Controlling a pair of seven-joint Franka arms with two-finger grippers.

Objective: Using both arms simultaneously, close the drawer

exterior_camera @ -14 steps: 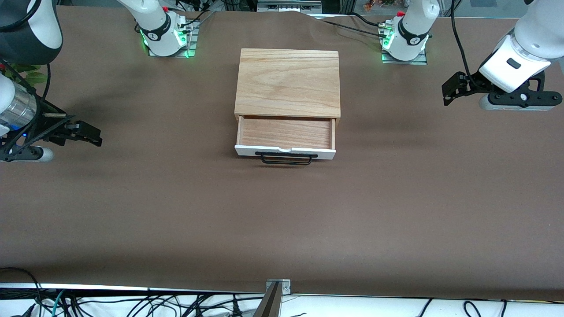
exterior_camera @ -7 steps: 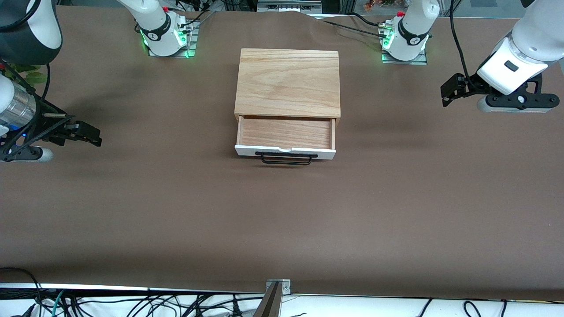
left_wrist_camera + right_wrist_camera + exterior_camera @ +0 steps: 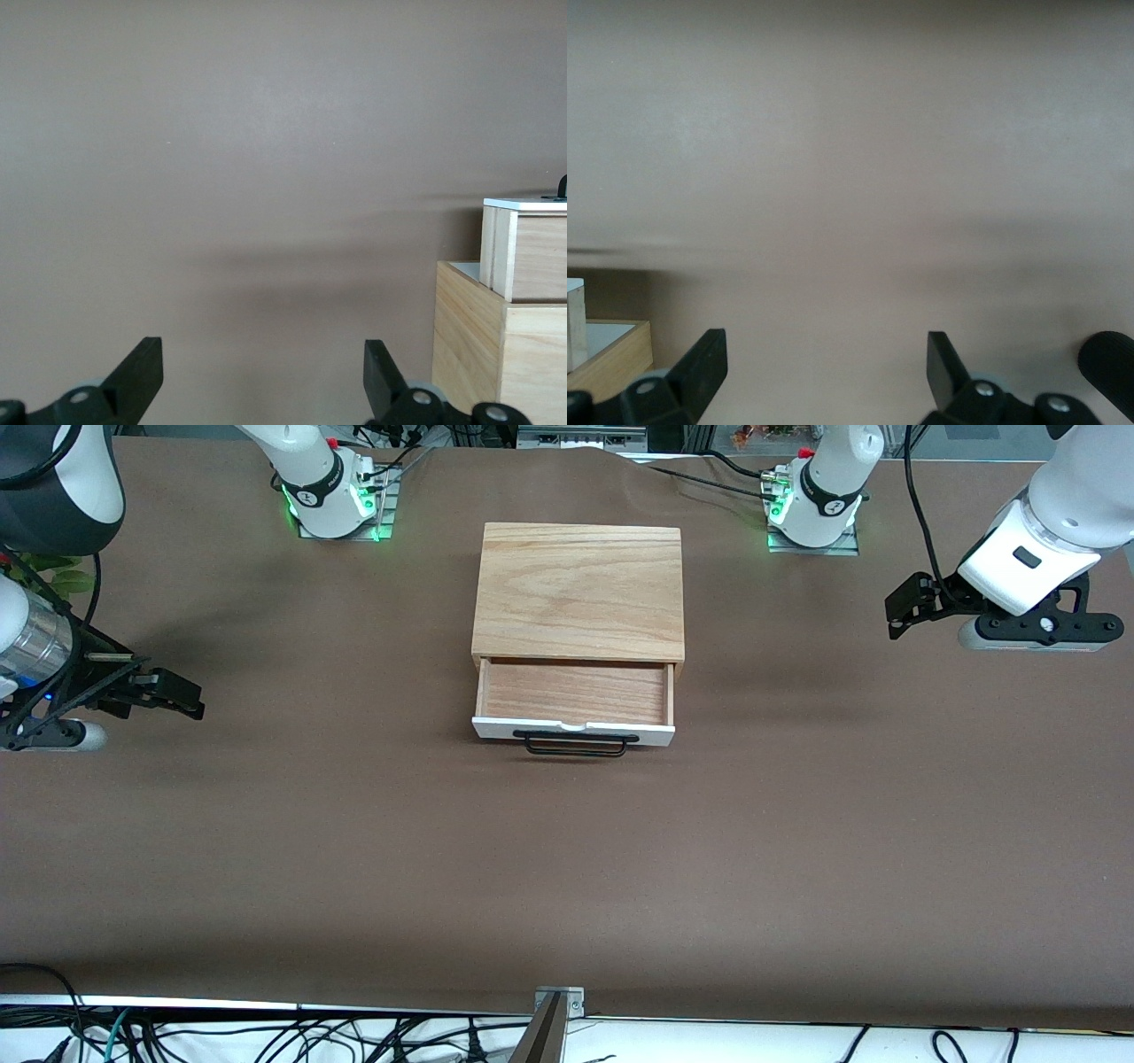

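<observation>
A: Near to far, what do we have? Containers first.

B: Nearest the front cam is bare brown table. Mid-table sits the drawer, pulled out of its oak-grain box toward the cam. White front panel w/ black bar handle faces the cam. We see right down into the tray: only wood-grain floor, nothing in it. The box is farther from the cam, its top bare.

A: Grippers?

B: Both hang over bare table, well apart from the drawer. Right gripper is toward the right arm's end, roughly level w/ the drawer tray. Left gripper is toward the left arm's end, level w/ the box. Neither touches anything.

A: Finger state?

B: We read both as spread wide. Left wrist view shows the two black fingertips far apart w/ only table between them; box & drawer edge sit off to one side. Right wrist view shows the same: fingertips wide, nothing between, a corner of the box at the frame edge.

A: Changes vs. earlier?

B: Over the last sec the left gripper barely moved. Right gripper looks unmoved. Drawer is out by the same amount as before.
</observation>
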